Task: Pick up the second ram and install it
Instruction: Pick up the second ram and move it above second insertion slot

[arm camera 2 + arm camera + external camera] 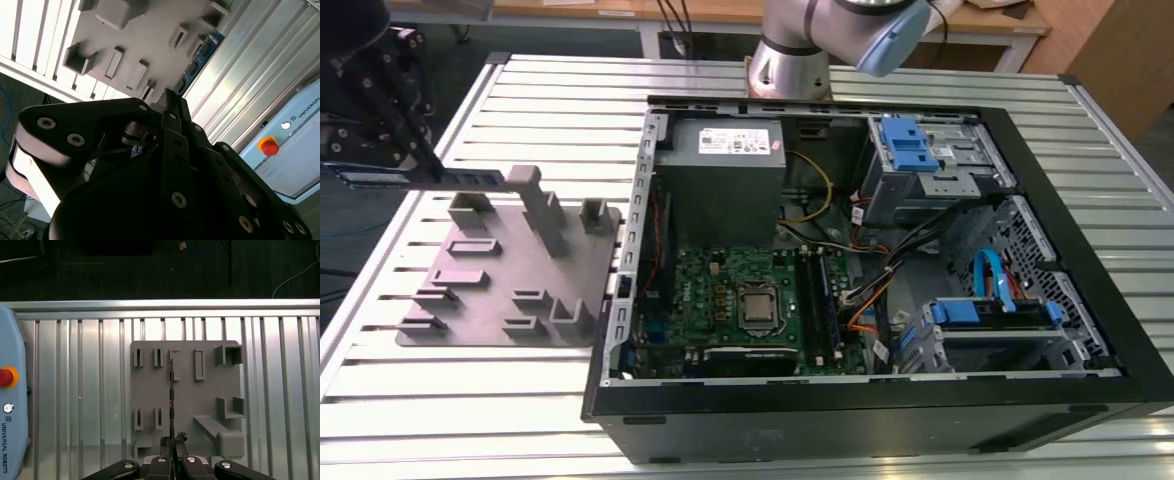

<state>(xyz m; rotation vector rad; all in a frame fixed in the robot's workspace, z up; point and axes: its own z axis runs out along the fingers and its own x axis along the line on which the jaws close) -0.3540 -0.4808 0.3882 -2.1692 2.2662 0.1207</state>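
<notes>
Second ram (467, 179) clamped in gripper (398, 160), over far side of grey fixture plate (507, 270).
Jaws closed on the stick. Long axis approx left-right in exterior view. DIMM slots (825, 295) in open PC case (854, 420) sit well to exterior view's right and run near-far, so the stick looks approx crosswise to them.

Exterior view overlooks table (520, 100), wrist views share fixture plate (187, 395) (145, 40)

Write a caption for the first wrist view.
Tool holding the second ram edge-on over the grey fixture plate.
</notes>
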